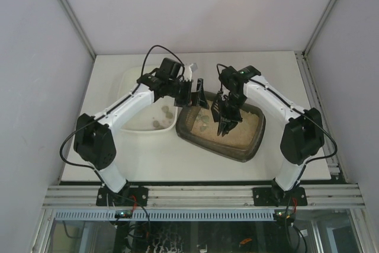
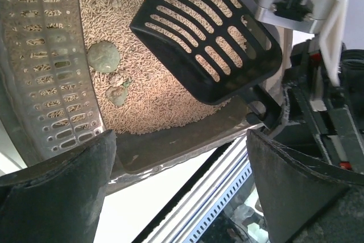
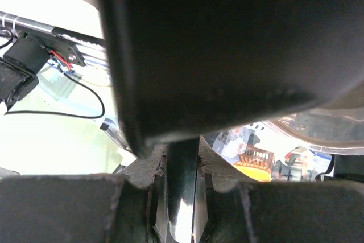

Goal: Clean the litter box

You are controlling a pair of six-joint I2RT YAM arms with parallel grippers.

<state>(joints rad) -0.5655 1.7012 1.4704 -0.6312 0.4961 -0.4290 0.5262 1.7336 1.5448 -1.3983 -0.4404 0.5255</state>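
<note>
Scooping step: the right claw (image 3: 176, 197) clenches the black slotted scoop (image 2: 205, 32) over the litter box (image 1: 240, 153), while the left claw (image 2: 176, 180) hangs released. Next, I judge, the scoop must dig under the clumps (image 2: 103, 56) at its nine o'clock.

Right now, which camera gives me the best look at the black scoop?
Left wrist: the scoop shows its slotted head large and sharp over the litter box. Top external shows it only as a small dark shape at the right gripper. Right wrist shows a blurred dark underside and the handle between its fingers.
</note>
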